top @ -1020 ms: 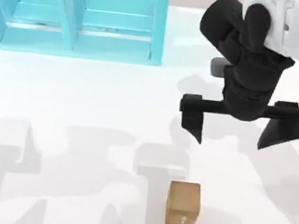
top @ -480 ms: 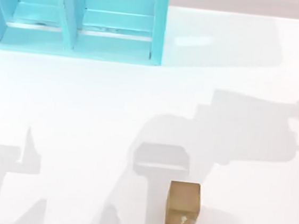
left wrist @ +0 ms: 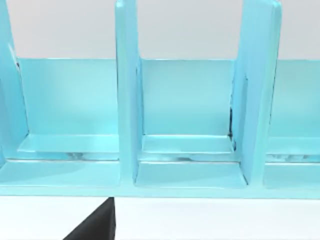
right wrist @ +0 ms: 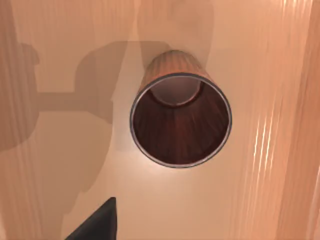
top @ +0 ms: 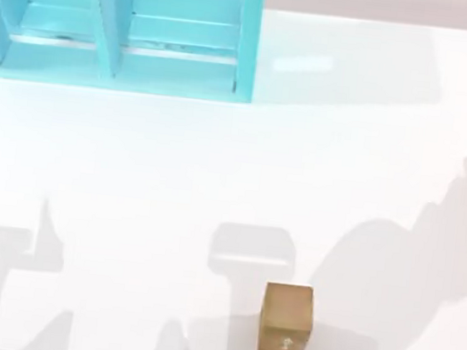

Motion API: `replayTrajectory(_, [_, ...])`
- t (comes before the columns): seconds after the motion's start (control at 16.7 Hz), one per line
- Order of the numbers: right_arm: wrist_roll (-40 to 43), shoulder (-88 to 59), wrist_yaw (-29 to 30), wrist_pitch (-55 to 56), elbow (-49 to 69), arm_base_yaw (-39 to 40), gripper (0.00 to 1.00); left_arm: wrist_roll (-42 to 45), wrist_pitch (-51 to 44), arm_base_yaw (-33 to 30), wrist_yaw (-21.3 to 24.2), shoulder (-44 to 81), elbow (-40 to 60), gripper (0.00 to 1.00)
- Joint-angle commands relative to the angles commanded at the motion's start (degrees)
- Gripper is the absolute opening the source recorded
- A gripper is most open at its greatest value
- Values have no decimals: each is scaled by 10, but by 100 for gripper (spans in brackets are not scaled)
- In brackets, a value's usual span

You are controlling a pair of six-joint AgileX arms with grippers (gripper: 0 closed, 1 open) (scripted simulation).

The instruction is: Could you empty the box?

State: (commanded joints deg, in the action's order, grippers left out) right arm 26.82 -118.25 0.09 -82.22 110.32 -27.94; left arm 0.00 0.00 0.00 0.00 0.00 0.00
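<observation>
Rack point(top: 120, 25) behind, block point(top: 286, 318) in front.

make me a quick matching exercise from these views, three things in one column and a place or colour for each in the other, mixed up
Things:
1. small brown cardboard box
2. light blue divided shelf rack
3. round wood-grain bin

Descriptions:
A. top view's upper left corner of the table
B. stands open-mouthed on an orange wooden floor
C. near the table's front edge, right of centre

Pairs: 1-C, 2-A, 3-B
</observation>
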Motion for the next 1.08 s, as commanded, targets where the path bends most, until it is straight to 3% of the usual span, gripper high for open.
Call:
replayTrajectory(0.36, [3, -1, 0, 22, -20, -2, 100, 0, 0, 0, 0, 0, 0, 100])
replayTrajectory(0.84, [-3, -16, -2, 187, -174, 4, 100, 0, 0, 0, 0, 0, 0, 100])
replayTrajectory(1.08, [-2, -21, 0, 218, -197, 2, 100, 0, 0, 0, 0, 0, 0, 100])
